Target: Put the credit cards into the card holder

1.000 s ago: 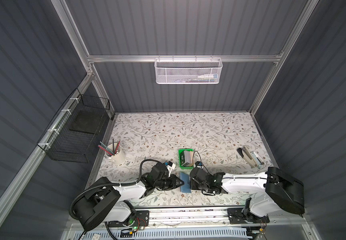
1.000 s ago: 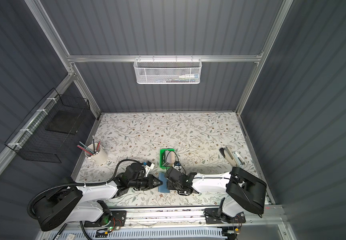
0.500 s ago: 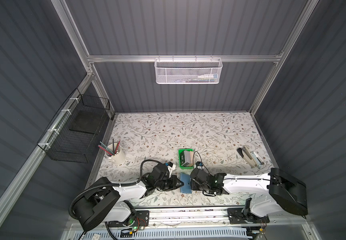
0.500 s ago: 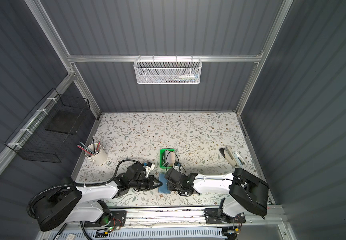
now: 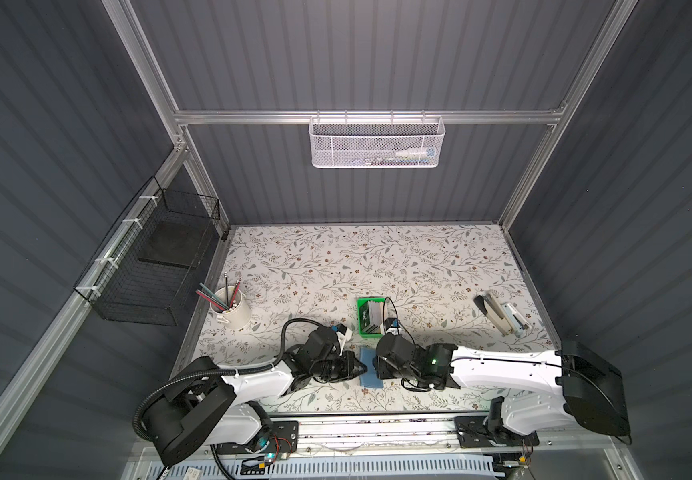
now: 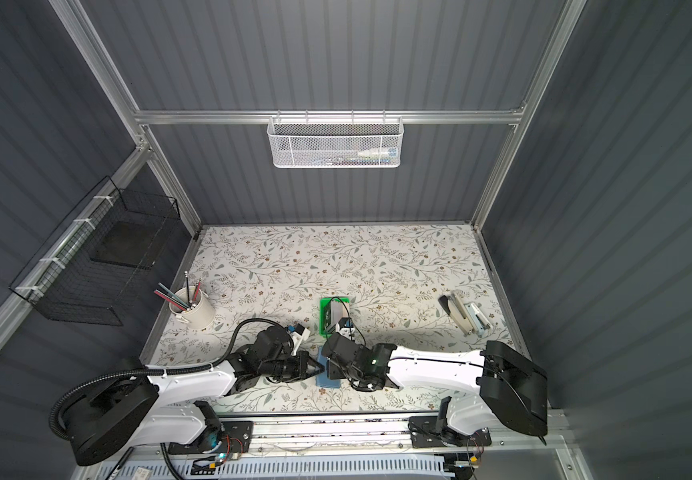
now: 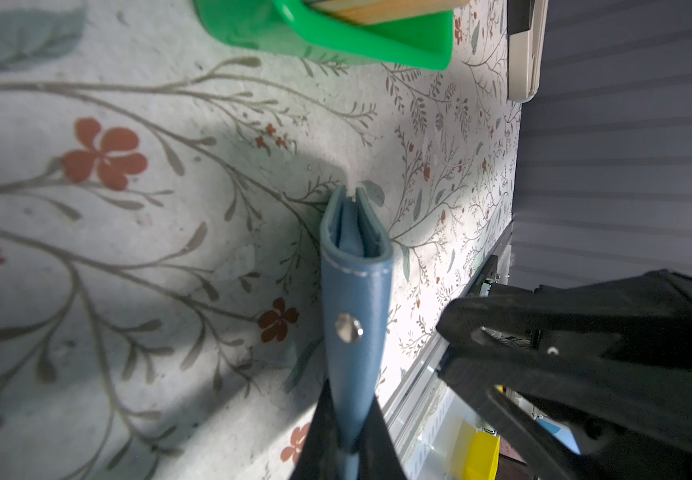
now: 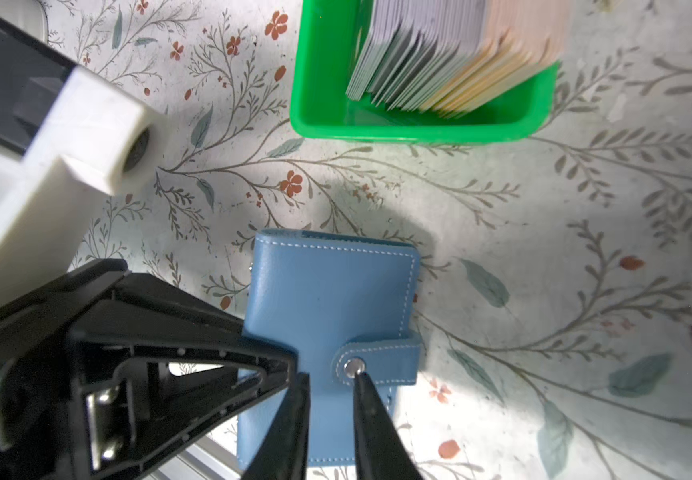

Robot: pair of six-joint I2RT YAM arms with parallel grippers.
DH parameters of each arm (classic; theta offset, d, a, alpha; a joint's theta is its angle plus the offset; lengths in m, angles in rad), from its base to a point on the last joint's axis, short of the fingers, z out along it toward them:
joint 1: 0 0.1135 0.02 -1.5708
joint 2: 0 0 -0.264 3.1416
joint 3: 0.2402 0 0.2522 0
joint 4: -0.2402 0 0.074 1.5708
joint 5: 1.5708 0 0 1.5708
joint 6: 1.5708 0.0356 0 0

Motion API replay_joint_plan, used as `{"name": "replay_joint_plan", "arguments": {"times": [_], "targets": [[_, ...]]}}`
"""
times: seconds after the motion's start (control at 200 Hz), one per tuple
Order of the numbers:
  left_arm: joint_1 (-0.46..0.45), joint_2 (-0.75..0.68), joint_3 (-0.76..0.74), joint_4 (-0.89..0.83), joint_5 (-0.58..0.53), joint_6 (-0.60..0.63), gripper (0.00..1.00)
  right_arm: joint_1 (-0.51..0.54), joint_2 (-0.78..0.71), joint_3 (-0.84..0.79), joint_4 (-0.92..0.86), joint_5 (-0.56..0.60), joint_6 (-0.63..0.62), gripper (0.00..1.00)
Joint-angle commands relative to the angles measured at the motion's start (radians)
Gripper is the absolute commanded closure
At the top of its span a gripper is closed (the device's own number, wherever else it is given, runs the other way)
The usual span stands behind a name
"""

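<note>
The blue card holder [image 5: 368,370] [image 6: 322,372] is held closed above the floral table in my left gripper, its snap tab fastened. The left gripper [image 7: 350,415] [image 5: 361,368] is shut on its near edge, the black fingers pinching the blue cover [image 7: 356,316]. Above the cover [image 8: 331,291], the right gripper [image 8: 329,378] [image 5: 377,368] stands open by a narrow gap, one fingertip touching the metal snap [image 8: 353,368]. The credit cards [image 5: 374,318] [image 8: 439,54] stand packed upright in a small green tray [image 5: 363,330] [image 8: 419,124] just behind the holder.
A white cup of pencils [image 5: 232,311] stands at the left edge. A stapler and small items [image 5: 502,318] lie at the right. A black wire basket [image 5: 157,266] hangs on the left wall, a white mesh basket [image 5: 375,141] on the back wall. The metal rail [image 5: 377,428] borders the front.
The right gripper's jaws have parted slightly over the card holder. The left jaws still hold its edge. Both arms have hardly shifted.
</note>
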Motion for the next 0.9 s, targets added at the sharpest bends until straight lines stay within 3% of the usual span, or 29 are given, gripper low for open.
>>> {"name": "replay_joint_plan", "arguments": {"times": [0.0, 0.896], "targets": [[-0.006, -0.016, 0.022, -0.030, -0.023, 0.030, 0.99, 0.006, 0.032, 0.026, -0.037, 0.021, -0.018, 0.76], [-0.012, -0.032, 0.032, -0.038, -0.012, 0.039, 0.98, 0.006, 0.121, 0.039, -0.015, -0.011, -0.019, 0.70]]}}
